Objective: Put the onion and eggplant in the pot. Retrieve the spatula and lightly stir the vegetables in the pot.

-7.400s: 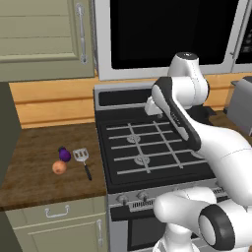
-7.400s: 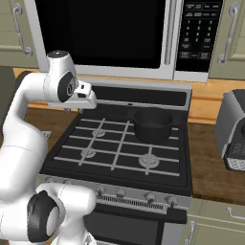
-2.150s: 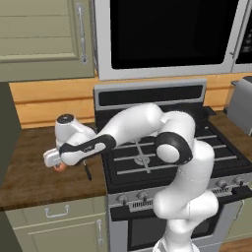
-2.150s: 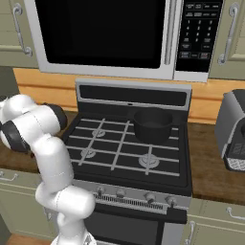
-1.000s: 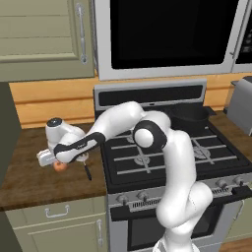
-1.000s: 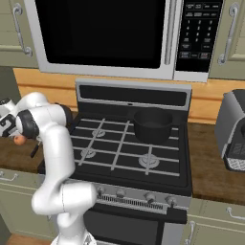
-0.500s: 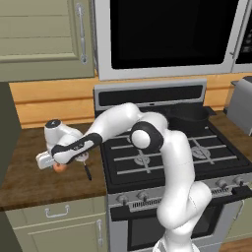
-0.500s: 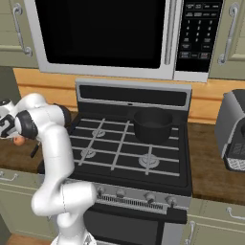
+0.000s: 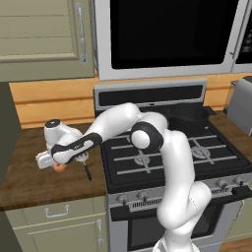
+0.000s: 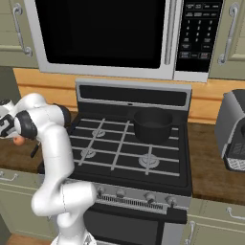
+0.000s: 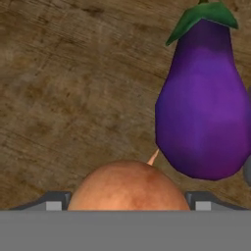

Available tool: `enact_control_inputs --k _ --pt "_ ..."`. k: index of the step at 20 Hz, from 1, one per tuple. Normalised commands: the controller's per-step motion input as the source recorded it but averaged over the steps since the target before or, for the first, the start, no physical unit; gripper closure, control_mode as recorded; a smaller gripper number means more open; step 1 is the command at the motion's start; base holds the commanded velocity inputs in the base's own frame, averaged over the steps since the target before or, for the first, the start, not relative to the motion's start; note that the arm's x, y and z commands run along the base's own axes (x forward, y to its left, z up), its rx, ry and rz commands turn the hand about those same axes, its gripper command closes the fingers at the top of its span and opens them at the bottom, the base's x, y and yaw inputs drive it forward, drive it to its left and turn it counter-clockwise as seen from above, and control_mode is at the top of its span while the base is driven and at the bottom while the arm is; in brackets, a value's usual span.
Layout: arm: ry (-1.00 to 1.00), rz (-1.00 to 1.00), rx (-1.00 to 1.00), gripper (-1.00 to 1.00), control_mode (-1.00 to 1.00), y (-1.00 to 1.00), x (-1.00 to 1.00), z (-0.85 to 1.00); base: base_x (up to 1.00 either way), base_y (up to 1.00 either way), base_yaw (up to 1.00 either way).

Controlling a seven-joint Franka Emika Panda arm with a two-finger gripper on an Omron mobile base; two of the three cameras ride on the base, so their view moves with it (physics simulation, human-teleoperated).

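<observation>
While my claw (image 9: 53, 163) hangs low over the wooden table (image 9: 29, 182) left of the stove, its jaws spread either side of the onion (image 11: 128, 185) at six o'clock, the eggplant (image 11: 205, 98) lies just beside at two o'clock, stem pointing twelve.

Under my hand (image 11: 126, 208), the tabletop (image 11: 73, 88) is dark, grainy wood; the eggplant (image 11: 203, 98) looks glossy and smooth, the onion (image 11: 128, 188) matt.

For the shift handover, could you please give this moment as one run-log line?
phase: reaching onion | pincer: around onion, closure unclear | eggplant: beside, on counter | pot: on stove, empty
</observation>
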Motion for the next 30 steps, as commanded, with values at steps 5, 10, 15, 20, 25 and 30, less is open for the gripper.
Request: enact_control_inputs --k 5,10,15,20,25,30 --pt "-0.11 0.0 0.01 1.0 -1.0 -0.45 -0.45 0.44 0.0 0.0 0.0" --pt "-0.31 0.0 0.01 1.0 -1.0 -0.95 -1.0 0.93 0.0 0.0 0.0" --pt "-0.17 0.0 0.01 1.0 -1.0 -1.0 -0.95 0.95 0.0 0.0 0.0" --pt "0.0 -0.01 0.05 1.0 -1.0 -1.0 -0.73 1.0 0.0 0.0 0.0" --pt "0.06 -0.04 0.09 1.0 -1.0 -1.0 -0.13 0.65 0.0 0.0 0.0" --pt "-0.01 0.15 0.12 1.0 -1.0 -0.89 0.06 0.0 0.0 0.0 0.0"
